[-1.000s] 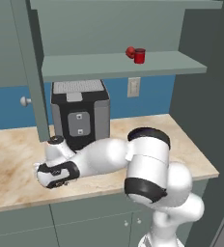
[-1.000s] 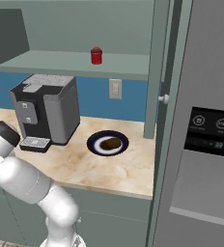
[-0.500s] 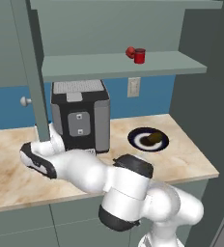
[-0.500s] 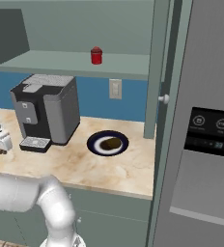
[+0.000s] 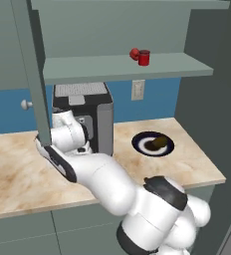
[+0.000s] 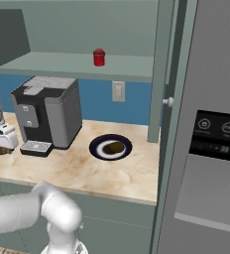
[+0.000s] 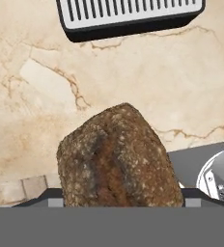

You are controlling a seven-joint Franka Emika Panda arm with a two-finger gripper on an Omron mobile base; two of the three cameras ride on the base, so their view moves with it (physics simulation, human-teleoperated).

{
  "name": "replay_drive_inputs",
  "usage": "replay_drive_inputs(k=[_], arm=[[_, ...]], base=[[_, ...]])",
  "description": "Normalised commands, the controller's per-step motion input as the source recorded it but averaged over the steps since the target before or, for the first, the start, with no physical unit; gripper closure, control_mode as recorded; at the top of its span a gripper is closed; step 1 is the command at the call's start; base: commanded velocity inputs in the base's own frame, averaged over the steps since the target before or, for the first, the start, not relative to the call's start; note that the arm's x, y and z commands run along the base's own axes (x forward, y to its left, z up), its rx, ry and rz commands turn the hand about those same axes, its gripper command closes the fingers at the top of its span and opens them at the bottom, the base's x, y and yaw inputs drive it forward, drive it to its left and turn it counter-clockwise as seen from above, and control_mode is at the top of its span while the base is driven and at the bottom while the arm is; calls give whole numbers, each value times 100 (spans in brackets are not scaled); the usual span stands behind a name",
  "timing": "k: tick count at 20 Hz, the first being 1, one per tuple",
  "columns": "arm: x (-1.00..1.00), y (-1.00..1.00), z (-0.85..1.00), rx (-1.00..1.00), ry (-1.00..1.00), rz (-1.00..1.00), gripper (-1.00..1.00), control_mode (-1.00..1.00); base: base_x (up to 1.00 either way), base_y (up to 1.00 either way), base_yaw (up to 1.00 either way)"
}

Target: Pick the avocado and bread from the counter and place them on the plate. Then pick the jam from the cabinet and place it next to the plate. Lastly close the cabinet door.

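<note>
Bread (image 7: 118, 157): pinched in the gripper (image 6: 3, 144) jaws above the counter (image 6: 137, 173) left of the coffee machine (image 6: 50, 111); plate (image 6: 98, 145), avocado aboard, at 3 o'clock beyond the machine.

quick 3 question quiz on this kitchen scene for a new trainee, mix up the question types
1. True or false: the plate already has a brownish item lying on it.
2. Where is the jam? A) on the counter B) on the open cabinet shelf C) on the plate
3. Fill in: in the hand view, the rough brown lump between the fingers of the gripper is the ____.

Key: 1 true; 2 B; 3 bread
</note>
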Motion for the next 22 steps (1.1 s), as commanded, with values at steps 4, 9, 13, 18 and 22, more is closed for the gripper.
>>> replay_drive_inputs(k=[4,9,13,18,22], arm=[[-13,-69,17,0,0,12,100,-100],[0,-100,0,1,-4,20,100,-100],[0,-100,0,5,-16,34,100,-100],[0,-100,0,6,-16,31,100,-100],[8,-100,0,9,-16,28,100,-100]], base=[[0,0,0],[0,0,0],[0,0,0],[0,0,0],[0,0,0]])
